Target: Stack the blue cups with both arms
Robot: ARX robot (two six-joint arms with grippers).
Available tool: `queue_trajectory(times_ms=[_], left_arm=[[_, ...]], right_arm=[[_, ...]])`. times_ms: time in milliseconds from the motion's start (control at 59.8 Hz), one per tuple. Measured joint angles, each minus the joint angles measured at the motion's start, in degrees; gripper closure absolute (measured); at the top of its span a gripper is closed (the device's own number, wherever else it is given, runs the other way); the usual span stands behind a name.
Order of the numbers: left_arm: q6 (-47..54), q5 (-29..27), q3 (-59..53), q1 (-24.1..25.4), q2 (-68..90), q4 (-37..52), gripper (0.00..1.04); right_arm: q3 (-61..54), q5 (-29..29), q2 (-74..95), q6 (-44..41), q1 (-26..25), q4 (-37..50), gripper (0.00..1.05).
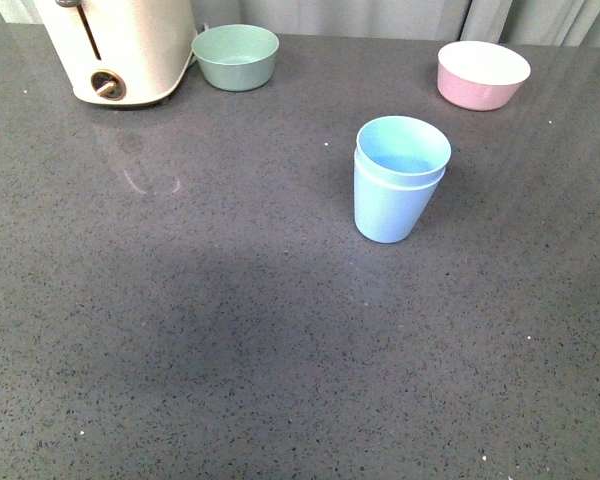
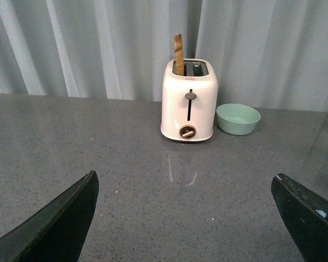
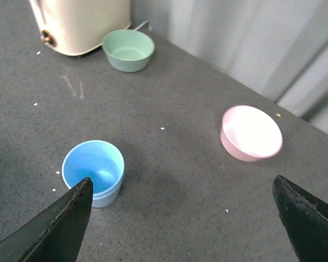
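The two blue cups (image 1: 399, 180) stand upright on the grey counter, one nested inside the other, right of centre in the front view. The right wrist view shows the same stacked blue cups (image 3: 94, 171) from above, just beyond one fingertip. My right gripper (image 3: 183, 188) is open and empty, hanging above bare counter short of the cups and the pink bowl. My left gripper (image 2: 185, 183) is open and empty too, facing the toaster from a distance; the cups do not show in its view. Neither arm appears in the front view.
A cream toaster (image 1: 120, 48) stands at the back left, with a brown slice (image 2: 178, 53) sticking out of one slot. A sage-green bowl (image 1: 236, 56) sits beside it. A pink bowl (image 1: 483, 74) is at the back right. Grey curtains hang behind the counter.
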Motion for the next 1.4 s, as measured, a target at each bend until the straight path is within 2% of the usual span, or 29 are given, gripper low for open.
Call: queue_trajectory(times_ms=[84,117,167,251,635,970,1404], left_arm=[[0.0,0.0,0.0,0.0,0.0,0.0,0.09],[0.0,0.0,0.0,0.0,0.0,0.0,0.09],[0.0,0.0,0.0,0.0,0.0,0.0,0.09],[0.0,0.0,0.0,0.0,0.0,0.0,0.09],[0.0,0.0,0.0,0.0,0.0,0.0,0.09],[0.0,0.0,0.0,0.0,0.0,0.0,0.09],[0.0,0.0,0.0,0.0,0.0,0.0,0.09]], right_arm=[[-5.5,0.2,-6.5,4.0,-3.0,0.7,0.09],[-8.0,4.9,-8.3,6.9,-2.6,4.9,0.13],[-12.7,15.0,-10.8,11.9,-1.2,15.3,0.21],[-20.3,24.9,-14.0,18.3,-0.1,28.1,0.39],[-34.7,26.0,-24.1,22.4,0.0,32.0,1.03],[-40.7,26.0,-32.8,22.6,0.1,29.4,1.03],[-44.9,26.0,-45.0,22.6,0.1,21.4,1.03]])
